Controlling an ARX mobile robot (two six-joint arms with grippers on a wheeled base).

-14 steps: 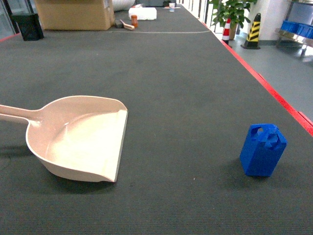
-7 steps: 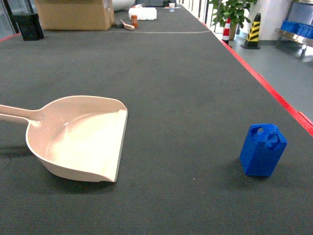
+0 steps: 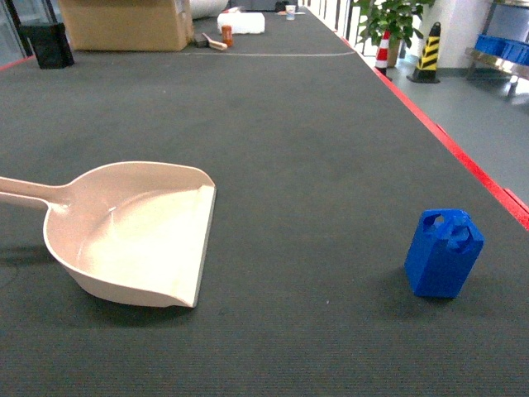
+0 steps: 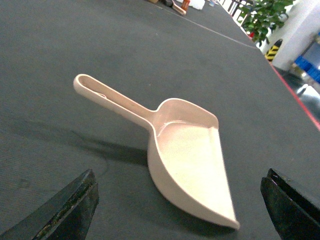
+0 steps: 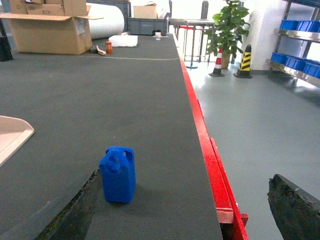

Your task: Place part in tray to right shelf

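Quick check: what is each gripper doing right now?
Left gripper: open, empty, the tray ahead of it.
Right gripper: open, empty, the part ahead of it.

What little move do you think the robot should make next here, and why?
Probably move the left gripper on toward the beige scoop. The scoop lies empty on the dark mat, apart from the blue block, and the fingers are spread wide, holding nothing.
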